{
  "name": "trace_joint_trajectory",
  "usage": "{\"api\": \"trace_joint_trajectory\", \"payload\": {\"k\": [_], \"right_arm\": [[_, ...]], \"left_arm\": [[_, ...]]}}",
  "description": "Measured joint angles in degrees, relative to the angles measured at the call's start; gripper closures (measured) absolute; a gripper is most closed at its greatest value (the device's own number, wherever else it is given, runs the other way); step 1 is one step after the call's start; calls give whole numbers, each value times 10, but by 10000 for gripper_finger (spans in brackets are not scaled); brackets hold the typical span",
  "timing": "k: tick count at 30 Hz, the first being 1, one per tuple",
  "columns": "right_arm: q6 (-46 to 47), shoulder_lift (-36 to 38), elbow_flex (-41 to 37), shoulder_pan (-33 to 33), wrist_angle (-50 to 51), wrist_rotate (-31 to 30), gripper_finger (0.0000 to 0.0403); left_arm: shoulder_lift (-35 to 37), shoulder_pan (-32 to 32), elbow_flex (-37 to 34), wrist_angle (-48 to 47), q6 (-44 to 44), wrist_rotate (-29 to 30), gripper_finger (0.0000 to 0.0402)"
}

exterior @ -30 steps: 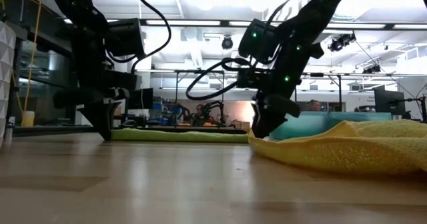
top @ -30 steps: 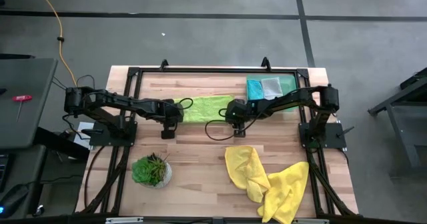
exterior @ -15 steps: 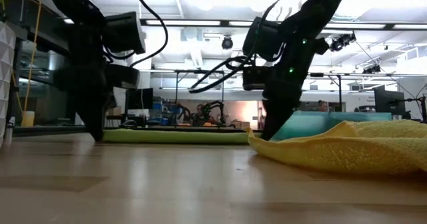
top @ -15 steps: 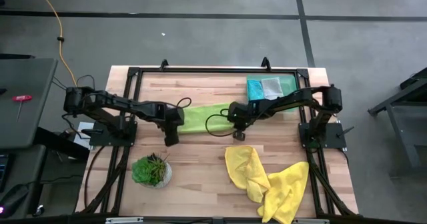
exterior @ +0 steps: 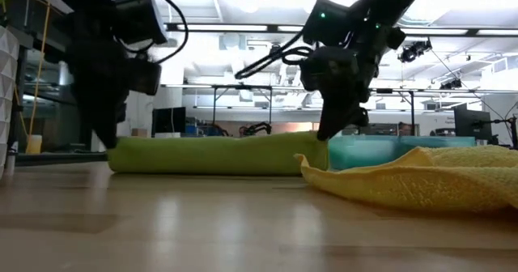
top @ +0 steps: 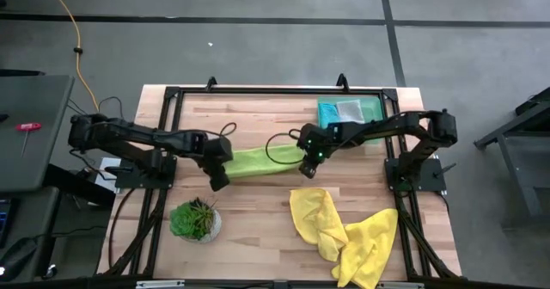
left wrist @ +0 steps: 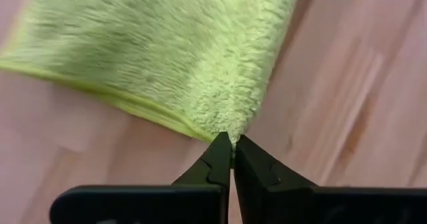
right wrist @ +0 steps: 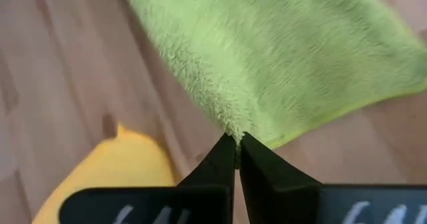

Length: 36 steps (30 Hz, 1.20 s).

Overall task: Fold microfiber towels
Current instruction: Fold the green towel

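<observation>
Both my grippers moved toward 6 o'clock since second ago, dragging lime towel near edge up; right jaws closed meanwhile. Left gripper clenched on towel's 9 o'clock corner, right gripper clenched on 3 o'clock corner, cloth raised off table centre. Teal and pale towels lie folded on tray, 1 o'clock. Two yellow towels crumpled, 5 o'clock, untouched. My estimate: about halfway; lime fold underway.
</observation>
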State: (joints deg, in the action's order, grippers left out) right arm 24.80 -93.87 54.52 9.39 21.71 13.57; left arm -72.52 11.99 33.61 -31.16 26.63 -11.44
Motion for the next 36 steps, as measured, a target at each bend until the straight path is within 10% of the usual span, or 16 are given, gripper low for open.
{"api": "trace_joint_trajectory", "payload": {"k": [36], "right_arm": [[215,-52,1,22,-45,-262,403]], "left_arm": [[-60,55,2,92,88,298,400]]}}
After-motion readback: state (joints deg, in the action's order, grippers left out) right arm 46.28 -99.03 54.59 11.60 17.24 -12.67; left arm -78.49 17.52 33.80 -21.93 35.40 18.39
